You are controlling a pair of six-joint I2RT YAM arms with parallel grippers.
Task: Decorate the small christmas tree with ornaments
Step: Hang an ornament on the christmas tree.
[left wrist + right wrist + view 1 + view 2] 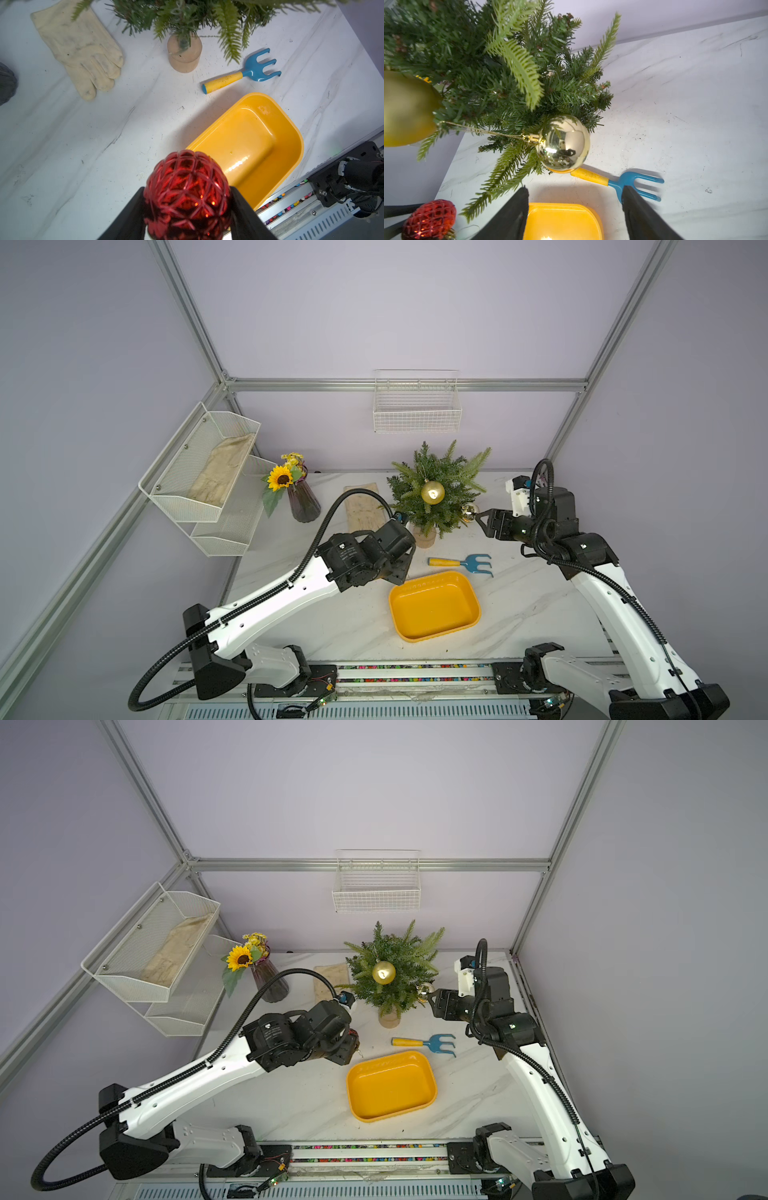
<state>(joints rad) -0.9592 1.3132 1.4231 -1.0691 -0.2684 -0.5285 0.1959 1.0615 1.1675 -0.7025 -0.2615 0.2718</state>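
Note:
The small christmas tree stands on its wooden stump at the back of the table. A matte gold ornament hangs on its front. A shiny gold ornament hangs by its loop from a low branch on the right side. Just beside that bauble my right gripper is open, with nothing between its fingers. In front of the tree and to its left, my left gripper is shut on the faceted red ornament, held above the table.
An empty yellow tray lies in front of the tree, with a blue and yellow hand rake between them. A cream glove lies left of the tree, beyond it a sunflower vase. Wire shelves hang at the left, a wire basket on the back wall.

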